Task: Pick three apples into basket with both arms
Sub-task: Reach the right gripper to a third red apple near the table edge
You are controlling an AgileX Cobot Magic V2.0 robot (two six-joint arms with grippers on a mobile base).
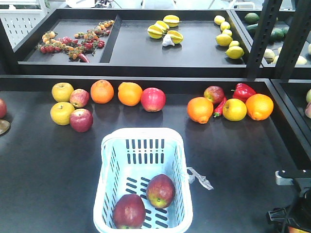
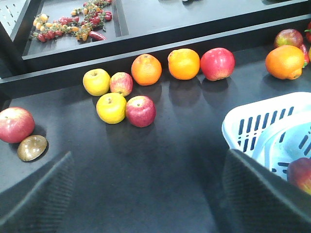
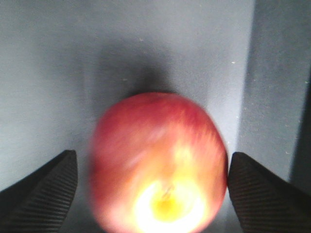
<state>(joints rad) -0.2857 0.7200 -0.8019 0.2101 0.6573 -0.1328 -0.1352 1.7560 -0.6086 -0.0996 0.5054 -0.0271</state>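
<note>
The pale blue-white basket [image 1: 109, 165] stands at the front middle of the dark table, with two dark red apples [image 1: 160, 190] [image 1: 129, 211] lying in it. A third red apple [image 3: 146, 141] with a yellow base fills the right wrist view, blurred. It lies between the fingers of my right gripper [image 3: 153, 162], which stands open: there is a gap at the left finger, while the right finger [image 3: 262, 194] is right at the apple's side. My left gripper [image 2: 148, 199] hangs open over bare table left of the basket [image 2: 252, 121], with nothing between its fingers.
A row of fruit lies behind the basket: yellow apples [image 1: 62, 91], a dark red apple [image 1: 81, 120], oranges [image 1: 102, 91], a pinkish-red apple [image 1: 153, 99], a red pepper [image 1: 244, 91]. Raised trays [image 1: 175, 68] hold more produce behind. Part of the right arm [image 1: 291, 194] shows at the front right.
</note>
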